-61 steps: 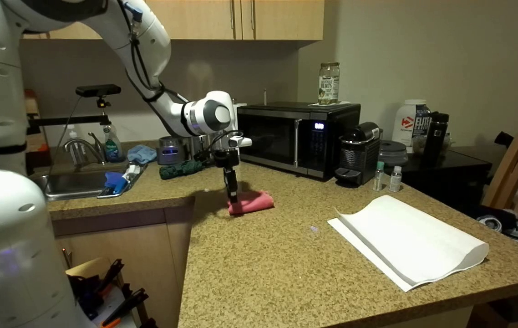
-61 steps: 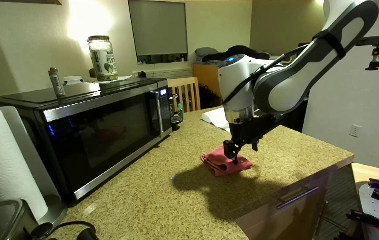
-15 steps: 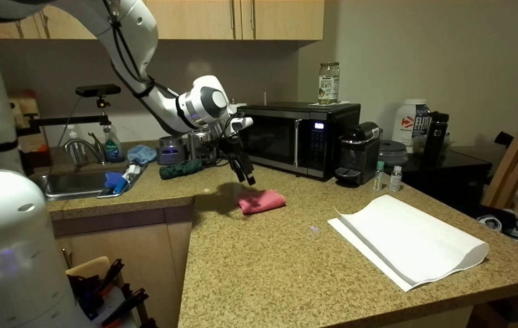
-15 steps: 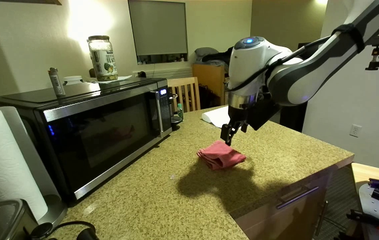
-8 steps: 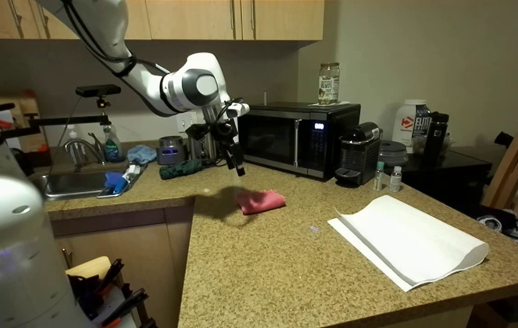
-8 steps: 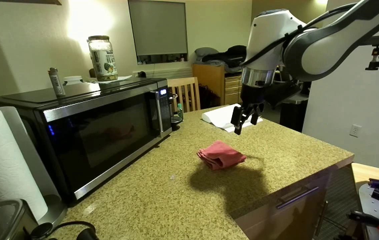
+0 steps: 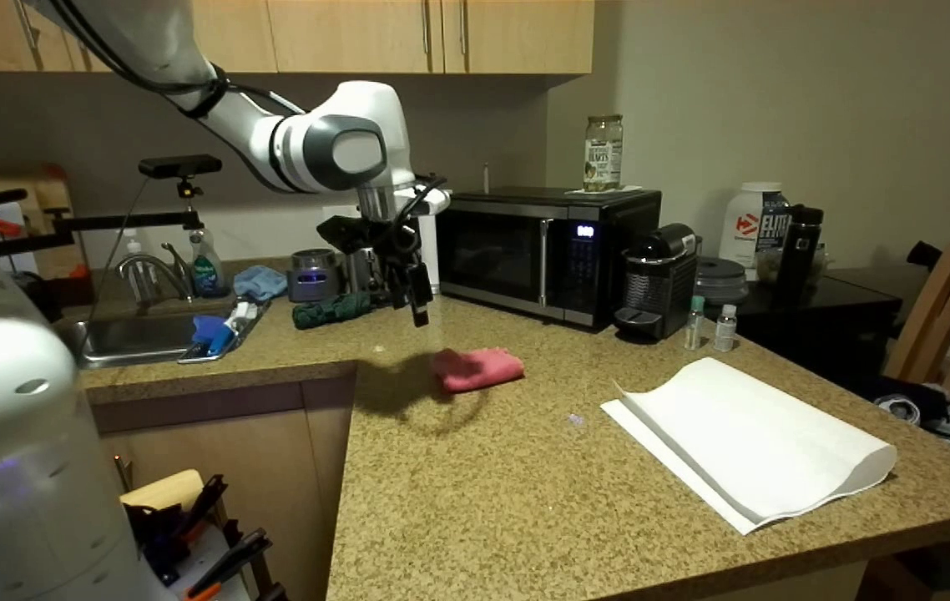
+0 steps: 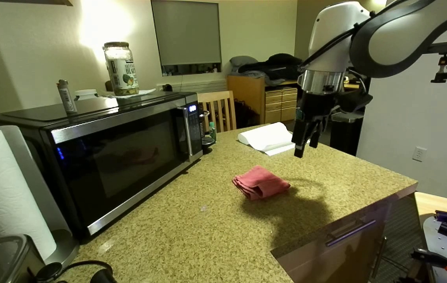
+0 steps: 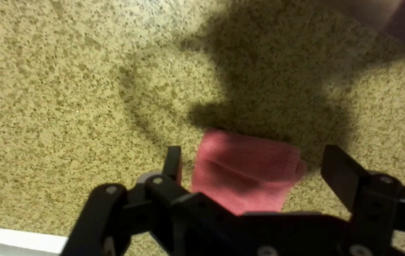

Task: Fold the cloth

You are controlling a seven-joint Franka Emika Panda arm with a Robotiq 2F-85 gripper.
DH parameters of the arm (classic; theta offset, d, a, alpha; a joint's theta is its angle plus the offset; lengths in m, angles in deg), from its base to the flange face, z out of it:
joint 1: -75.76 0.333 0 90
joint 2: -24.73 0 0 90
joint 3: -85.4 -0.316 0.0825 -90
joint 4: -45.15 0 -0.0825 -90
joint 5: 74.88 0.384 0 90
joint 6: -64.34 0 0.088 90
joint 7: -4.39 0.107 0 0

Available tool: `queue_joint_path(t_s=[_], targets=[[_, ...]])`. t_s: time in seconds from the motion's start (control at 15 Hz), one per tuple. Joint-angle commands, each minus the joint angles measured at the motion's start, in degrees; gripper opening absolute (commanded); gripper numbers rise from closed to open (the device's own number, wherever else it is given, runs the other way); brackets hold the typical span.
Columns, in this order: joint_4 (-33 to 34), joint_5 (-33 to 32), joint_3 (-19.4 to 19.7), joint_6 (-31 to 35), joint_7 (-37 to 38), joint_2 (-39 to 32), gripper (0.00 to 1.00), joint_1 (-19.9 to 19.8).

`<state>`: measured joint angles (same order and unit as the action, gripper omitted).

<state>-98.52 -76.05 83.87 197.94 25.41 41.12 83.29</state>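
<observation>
The pink-red cloth [image 7: 479, 370] lies on the speckled countertop as a compact folded bundle. Stacked layers show along the near edge of the cloth [image 8: 261, 182] in an exterior view. Seen from the wrist, a crease runs across the cloth [image 9: 245, 156], and its lower part is covered by the gripper's body. My gripper [image 8: 306, 149] hangs in the air above the counter, apart from the cloth and off to one side. Its fingers [image 9: 345, 177] are spread wide in the wrist view, with only air between them; the cloth appears below, in the gap.
A larger white sheet [image 7: 750, 442] lies partly curled on the counter. The microwave [image 7: 525, 259] and coffee machine [image 7: 657, 284] line the back. A green rolled bundle [image 7: 331, 310] is near the sink [image 7: 137, 338]. A paper towel roll [image 8: 7, 192] stands beside the microwave.
About four seconds ago my gripper was down at the cloth. Since then it has lifted and drawn back toward the robot's base. The cloth shifted slightly earlier and lies still over the last second.
</observation>
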Motion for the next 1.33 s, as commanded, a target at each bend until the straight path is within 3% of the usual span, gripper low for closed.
queue_joint_path(t_s=[0.0, 0.4, 0.47, 0.6, 1.27], targets=[[-2.80, 3.24, 1.84, -6.08, -11.52, 7.27, 1.00, -2.27], [-2.53, -0.83, 8.66, -18.92, -28.11, 12.38, 1.00, -8.16], [-1.25, 0.91, 6.77, -16.85, -24.44, 10.86, 1.00, -7.58], [-1.31, 0.62, 8.29, -18.58, -27.20, 11.52, 1.00, -8.92], [-1.53, 0.56, 8.10, -18.67, -27.47, 11.51, 1.00, -8.92]])
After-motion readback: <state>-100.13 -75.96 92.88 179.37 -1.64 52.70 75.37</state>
